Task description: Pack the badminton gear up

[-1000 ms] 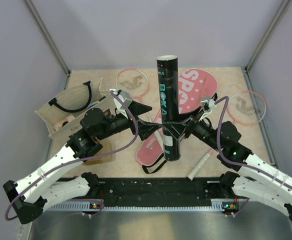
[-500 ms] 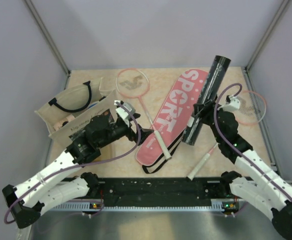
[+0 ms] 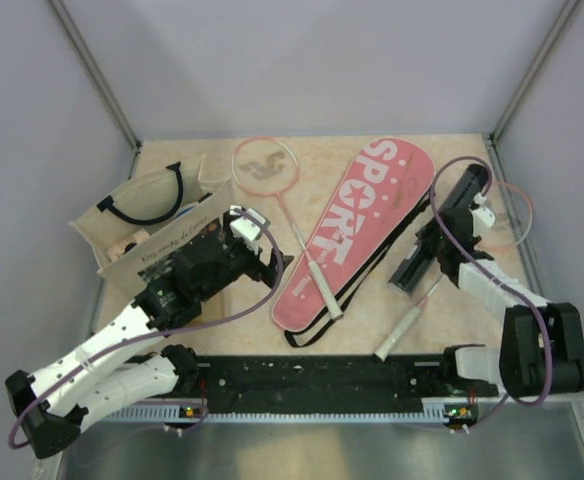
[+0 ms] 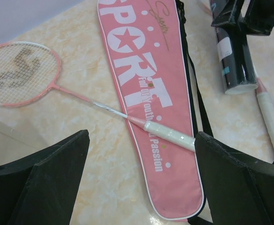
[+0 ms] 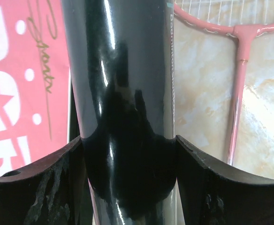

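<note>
My right gripper is shut on the black tube, which slants low over the table's right side; in the right wrist view both fingers press the tube. The pink SPORT cover lies flat mid-table. One pink-rimmed racket lies with its white handle on the cover. The second racket's head shows behind the right arm, its handle below the tube. My left gripper hovers open left of the cover, nothing between its fingers.
A beige tote bag with black handles stands at the left, behind my left arm. The cover's black strap trails along its right edge. Metal frame posts bound the table at both back corners.
The right arm carried the tube from upright at mid-table over to the right and tipped it down low. The left gripper drew back left, away from the tube.
</note>
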Motion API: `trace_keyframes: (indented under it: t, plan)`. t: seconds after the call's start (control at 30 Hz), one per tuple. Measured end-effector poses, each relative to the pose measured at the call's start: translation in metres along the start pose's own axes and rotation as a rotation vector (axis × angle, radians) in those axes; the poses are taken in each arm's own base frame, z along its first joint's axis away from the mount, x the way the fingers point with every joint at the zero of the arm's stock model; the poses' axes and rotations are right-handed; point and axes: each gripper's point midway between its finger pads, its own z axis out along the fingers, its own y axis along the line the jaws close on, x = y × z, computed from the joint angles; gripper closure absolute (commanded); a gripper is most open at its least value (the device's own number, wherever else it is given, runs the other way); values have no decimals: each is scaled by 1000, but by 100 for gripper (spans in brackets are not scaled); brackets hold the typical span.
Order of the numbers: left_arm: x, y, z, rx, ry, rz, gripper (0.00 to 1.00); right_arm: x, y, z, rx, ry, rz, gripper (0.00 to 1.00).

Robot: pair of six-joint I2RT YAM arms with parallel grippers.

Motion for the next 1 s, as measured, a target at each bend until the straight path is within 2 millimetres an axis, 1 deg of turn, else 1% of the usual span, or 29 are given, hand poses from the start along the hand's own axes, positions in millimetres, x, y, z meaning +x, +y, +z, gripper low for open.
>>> trace_keyframes:
  t: [0.1, 0.23, 0.37, 0.4, 0.47, 0.6, 0.7, 0.73, 0.77, 0.87, 1.0]
  plan:
    - [9, -1, -2, 15, 37, 36, 1, 5, -3, 15, 36, 36, -7, 61]
    - [12, 0, -3, 15, 47, 51, 1, 10, -1, 32, 49, 78, -7, 51]
    - [11, 2, -4, 4, 45, 64, 1, 13, -2, 48, 74, 108, -8, 32]
    - [13, 3, -4, -1, 53, 65, 1, 14, -3, 51, 82, 116, -10, 28]
    - [17, 6, -5, -17, 70, 70, 1, 13, -1, 54, 86, 122, -10, 25]
    - [20, 15, -6, -64, 82, 63, 5, 5, 7, 53, 71, 125, -35, 22]
    - [19, 23, -6, -123, 76, 32, 5, -8, 18, 49, 53, 122, -63, 21]
    - [18, 25, -6, -136, 72, 23, 3, -12, 21, 46, 47, 117, -73, 21]
    - [18, 27, -6, -149, 71, 18, 1, -17, 23, 43, 41, 112, -81, 22]
    - [19, 32, -6, -179, 74, 14, 1, -28, 32, 28, 7, 112, -116, 24]
    - [18, 41, -8, -231, 75, 20, 1, -39, 52, 6, -84, 110, -157, 25]
